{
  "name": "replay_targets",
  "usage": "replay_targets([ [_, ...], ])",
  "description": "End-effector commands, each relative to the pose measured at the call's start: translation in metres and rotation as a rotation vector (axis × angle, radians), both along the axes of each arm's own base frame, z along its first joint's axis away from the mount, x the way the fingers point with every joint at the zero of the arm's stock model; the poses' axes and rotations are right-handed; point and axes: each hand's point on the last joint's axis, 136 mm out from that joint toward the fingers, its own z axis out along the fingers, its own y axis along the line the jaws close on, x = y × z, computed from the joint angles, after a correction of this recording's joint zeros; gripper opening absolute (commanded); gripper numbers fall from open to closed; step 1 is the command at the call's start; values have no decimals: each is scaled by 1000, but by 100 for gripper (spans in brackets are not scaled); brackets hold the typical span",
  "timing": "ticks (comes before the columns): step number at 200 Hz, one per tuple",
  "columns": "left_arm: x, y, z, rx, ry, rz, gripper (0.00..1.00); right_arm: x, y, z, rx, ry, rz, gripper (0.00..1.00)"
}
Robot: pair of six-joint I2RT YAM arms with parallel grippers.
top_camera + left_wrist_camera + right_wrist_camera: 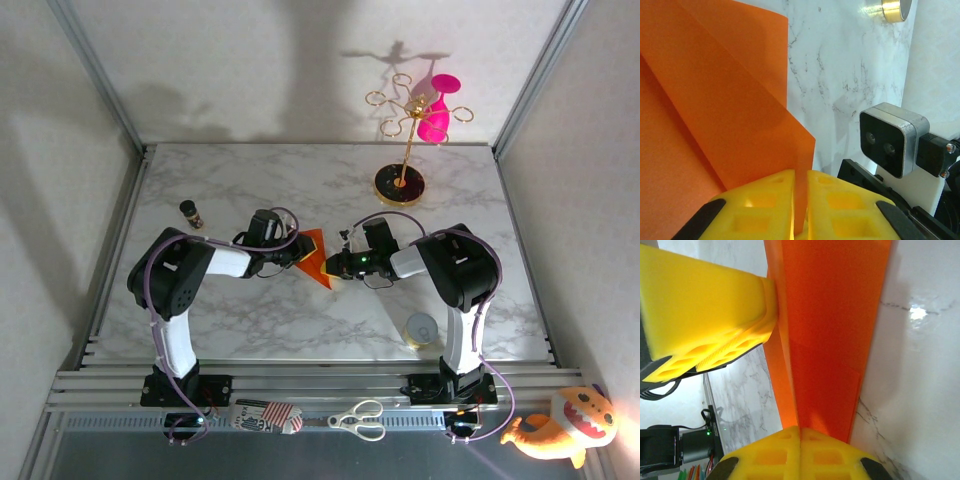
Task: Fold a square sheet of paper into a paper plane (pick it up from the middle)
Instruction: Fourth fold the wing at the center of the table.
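Centrally, square sheet of paper (315, 257): bright orange, partly folded into overlapping layers with slanted fold edges, caught between the two grippers over the middle of the marble table (250, 320).
Left gripper (298, 254): yellow fingers (760, 187) pressed together on one paper edge, sheet running up out of the slit between them in the left wrist view.
Right gripper (336, 266): fingers pinched flat on the opposite end of the paper, no gap between them in the right wrist view.
Paper against table: cannot tell whether touching the marble or lifted just off it.
Gold stand (400, 182): upright on its black round base at the far right of the table, well apart from the paper, pink glass (437, 112) hanging on it.
Small dark bottle (191, 213): far left, near the left arm.
Small round container (423, 330): near right, beside the right arm.
Scissors (358, 420), striped packet (266, 415): on the front rail between the arm bases.
Orange plush toy (560, 425): off the table, at the near right corner.
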Motion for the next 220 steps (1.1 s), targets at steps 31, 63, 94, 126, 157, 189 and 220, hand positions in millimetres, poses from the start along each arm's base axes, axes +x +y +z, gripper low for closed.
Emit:
replay_targets([
  [31,4,-11,1,-2,-13,-34,14,-3,-44,-65,-240,124,-130,12],
  [63,5,-12,0,-1,-11,-34,15,-3,-46,-68,-263,130,-139,12],
  [94,6,-13,1,-4,-12,-39,15,-4,-48,-72,-278,142,-148,12],
  [126,8,-12,5,5,-25,-38,15,-4,-50,-74,-288,150,-156,6],
  [157,10,-6,21,-9,-68,-19,19,-4,-52,-72,-287,143,-171,5],
  [189,6,9,27,-30,-84,16,20,-3,-53,-72,-279,133,-190,3],
  [220,0,9,20,-71,-61,19,18,-3,-54,-73,-278,134,-198,1],
])
